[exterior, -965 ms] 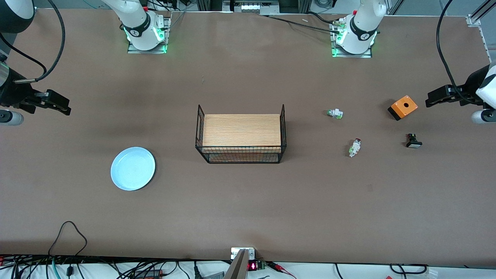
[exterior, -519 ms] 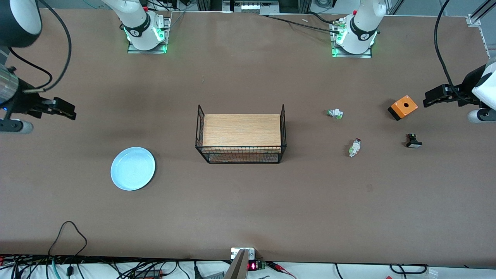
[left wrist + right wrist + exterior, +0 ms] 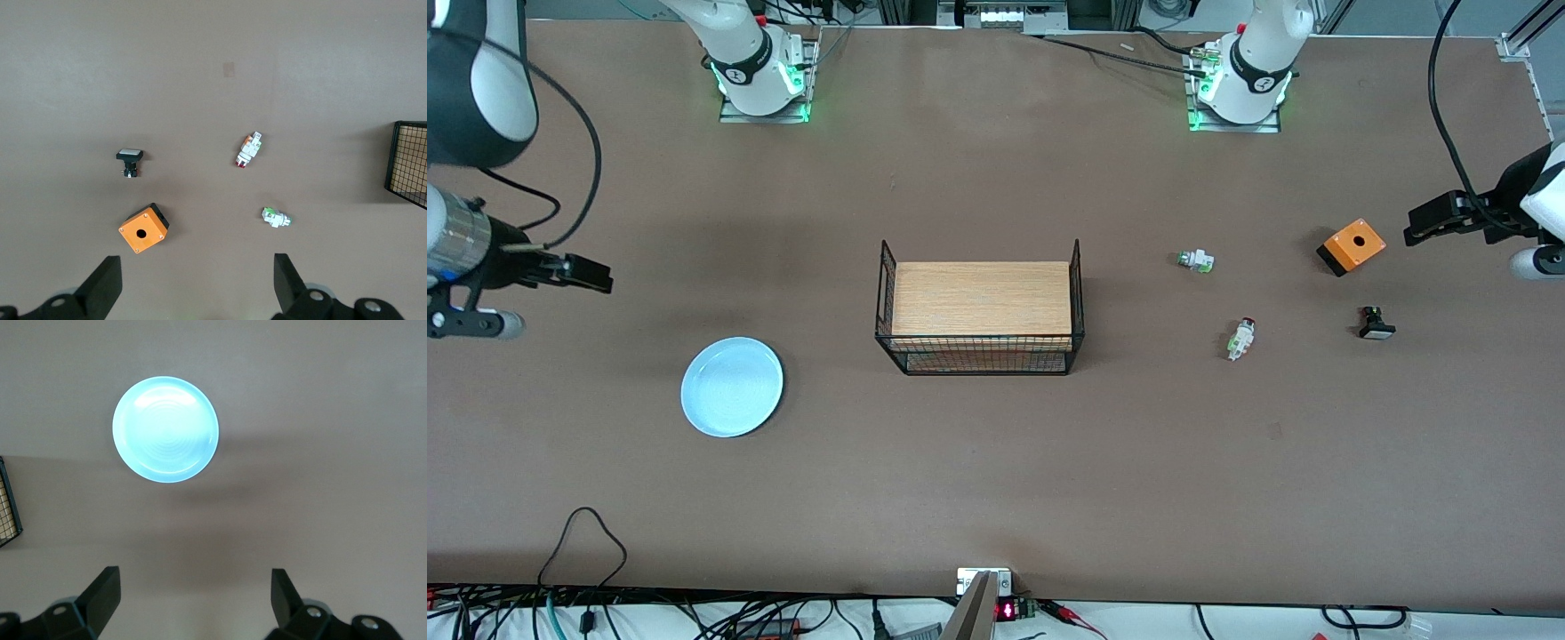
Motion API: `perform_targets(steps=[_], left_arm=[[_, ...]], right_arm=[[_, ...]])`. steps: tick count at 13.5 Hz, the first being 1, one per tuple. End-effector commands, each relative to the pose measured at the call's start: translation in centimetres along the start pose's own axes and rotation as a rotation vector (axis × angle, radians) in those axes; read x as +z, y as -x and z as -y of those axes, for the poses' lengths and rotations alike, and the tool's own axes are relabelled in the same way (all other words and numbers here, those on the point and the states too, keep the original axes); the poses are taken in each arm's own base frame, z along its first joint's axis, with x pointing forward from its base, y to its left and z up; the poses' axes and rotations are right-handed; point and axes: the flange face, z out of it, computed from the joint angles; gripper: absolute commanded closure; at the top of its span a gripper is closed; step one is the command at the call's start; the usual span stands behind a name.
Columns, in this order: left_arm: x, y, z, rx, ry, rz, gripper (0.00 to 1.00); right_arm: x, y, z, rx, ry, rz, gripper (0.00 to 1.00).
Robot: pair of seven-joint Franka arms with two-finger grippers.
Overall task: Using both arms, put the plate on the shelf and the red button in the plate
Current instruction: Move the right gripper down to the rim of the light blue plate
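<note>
The light blue plate (image 3: 732, 387) lies on the table toward the right arm's end; it also shows in the right wrist view (image 3: 165, 429). The red button (image 3: 1240, 339), white-bodied with a dark red cap, lies toward the left arm's end; it shows in the left wrist view (image 3: 248, 149). My right gripper (image 3: 591, 273) is open and empty, up in the air over bare table beside the plate. My left gripper (image 3: 1427, 222) is open and empty, up in the air beside the orange box (image 3: 1352, 246).
A black wire basket with a wooden floor (image 3: 980, 307) stands mid-table. A green-capped button (image 3: 1195, 260) and a black-and-white button (image 3: 1376, 324) lie near the red button. The orange box also shows in the left wrist view (image 3: 143, 228).
My right gripper has moved toward the plate, lower in the front view. My left gripper has shifted slightly beside the orange box. Nothing on the table has moved.
</note>
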Motion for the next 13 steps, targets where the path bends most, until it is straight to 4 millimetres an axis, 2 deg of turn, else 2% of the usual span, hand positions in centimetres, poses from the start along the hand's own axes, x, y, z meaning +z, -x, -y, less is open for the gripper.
perform_targets(steps=[1, 3, 7, 8, 9, 10, 12, 13], left_arm=[[-0.5, -0.2, 0.1, 0.016, -0.024, -0.004, 0.00], [-0.5, -0.2, 0.1, 0.015, -0.028, -0.004, 0.00], [-0.4, -0.3, 0.1, 0.017, -0.029, -0.006, 0.00], [-0.4, -0.3, 0.1, 0.017, -0.029, -0.006, 0.00], [-0.4, -0.3, 0.1, 0.017, -0.029, -0.006, 0.00], [-0.4, -0.3, 0.1, 0.016, -0.029, -0.006, 0.00], [-0.4, -0.3, 0.1, 0.016, -0.029, -0.006, 0.00], [-0.4, -0.3, 0.0, 0.017, -0.029, -0.007, 0.00]], right_arm=[[1.5, -1.5, -1.6, 0.070, -0.115, 0.009, 0.00], [3.5, -3.5, -2.6, 0.098, -0.132, -0.064, 0.00], [12.0, -5.6, -2.1, 0.104, -0.116, 0.003, 0.00], [13.4, -6.3, -1.9, 0.092, -0.115, -0.011, 0.00], [16.1, -6.9, -2.2, 0.098, -0.110, -0.003, 0.00], [17.5, -7.5, -2.7, 0.108, -0.107, -0.020, 0.00], [19.9, -8.4, -1.5, 0.077, -0.108, -0.048, 0.00], [21.0, -9.1, -1.6, 0.069, -0.107, -0.078, 0.00]])
